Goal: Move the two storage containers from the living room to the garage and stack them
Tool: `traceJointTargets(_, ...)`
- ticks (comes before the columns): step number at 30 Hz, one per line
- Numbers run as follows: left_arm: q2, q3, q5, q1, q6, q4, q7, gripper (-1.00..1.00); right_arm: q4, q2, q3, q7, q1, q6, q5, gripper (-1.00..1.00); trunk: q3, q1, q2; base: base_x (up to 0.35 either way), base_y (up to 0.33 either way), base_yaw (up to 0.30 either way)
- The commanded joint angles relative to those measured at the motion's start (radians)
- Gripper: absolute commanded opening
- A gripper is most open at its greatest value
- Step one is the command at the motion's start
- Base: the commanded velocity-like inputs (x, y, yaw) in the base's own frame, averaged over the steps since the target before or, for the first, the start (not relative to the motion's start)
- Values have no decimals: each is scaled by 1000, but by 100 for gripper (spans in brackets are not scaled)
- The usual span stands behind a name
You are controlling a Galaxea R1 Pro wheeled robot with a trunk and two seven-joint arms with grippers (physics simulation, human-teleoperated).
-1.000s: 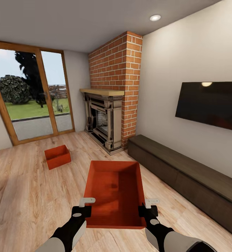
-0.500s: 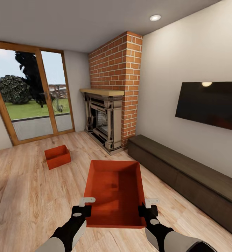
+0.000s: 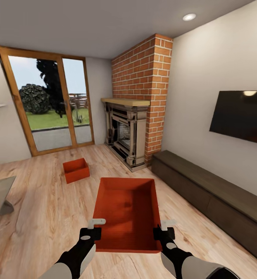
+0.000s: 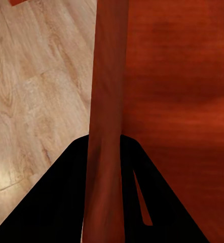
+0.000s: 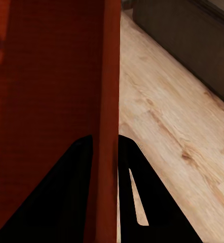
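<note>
At the bottom of the head view the left claw and the right claw each pinch a side wall of the near storage container, which is held open side up in the lower middle of the frame; the left wrist view shows that wall running between the dark fingers, and the right wrist view shows the opposite wall clamped in the same way, so both claws are clenched on the bin.

Beyond it, left of centre, the second storage container sits on the wood-plank floor, well apart from the held one; further back stand the brick fireplace, the glass doors at upper left, and the TV over a low dark cabinet on the right.

This reads as the carrying step, with the garage not in sight; to do it well, keep both grips equal and the bin level, since thin walls may slip or twist if one arm leads; turn the base gently, and steer clear of the cabinet.
</note>
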Motion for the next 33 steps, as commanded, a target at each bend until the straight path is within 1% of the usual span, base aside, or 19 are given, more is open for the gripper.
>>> traceJointTargets(1, 1, 71, 2, -1, 8, -1, 24, -100, -3, 0, -46, -4, -1, -7, -4, -100, -1, 0, -1, 0, 0, 299)
traceJointTargets(33, 2, 72, 3, -1, 10, 2, 24, -100, -3, 0, -46, -4, -1, -7, -4, -100, 9, 0, -1, 0, 0, 300)
